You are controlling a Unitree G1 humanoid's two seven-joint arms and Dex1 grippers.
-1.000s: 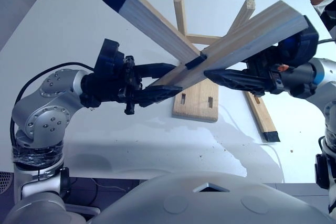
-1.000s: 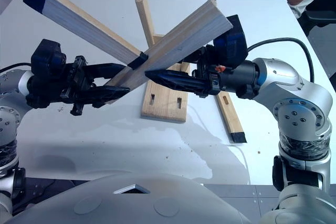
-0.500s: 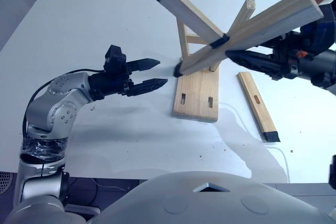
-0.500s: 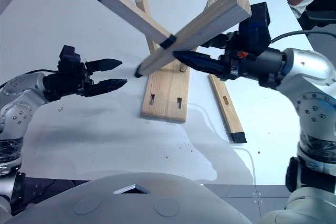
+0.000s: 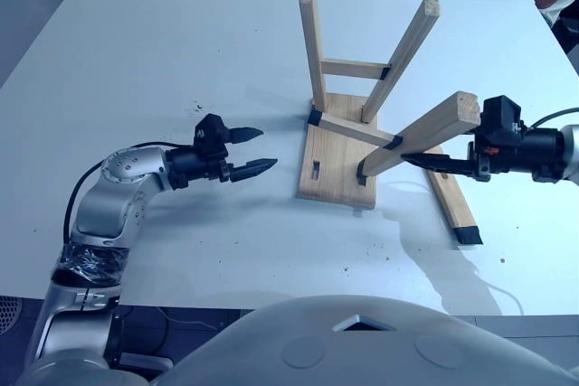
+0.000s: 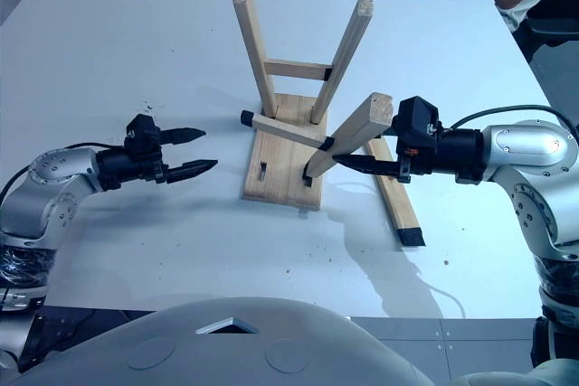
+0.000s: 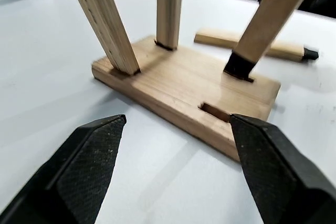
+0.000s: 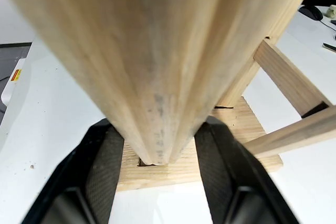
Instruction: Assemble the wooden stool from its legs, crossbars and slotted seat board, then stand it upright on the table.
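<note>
A pale wooden slotted seat board (image 5: 333,176) lies flat on the white table (image 5: 181,61). Two upright wooden legs (image 5: 312,47) stand in its far side, joined by a short crossbar (image 5: 351,68). A third, tilted wooden leg (image 5: 425,133) meets the board's near right slot with its black-taped foot, and a second crossbar (image 5: 353,129) runs from it across the board. The right gripper (image 5: 418,156) clamps this tilted leg. A loose black-tipped slotted wooden bar (image 5: 452,203) lies right of the board. The left gripper (image 5: 259,148) hovers left of the board with its fingers spread wide.
</note>
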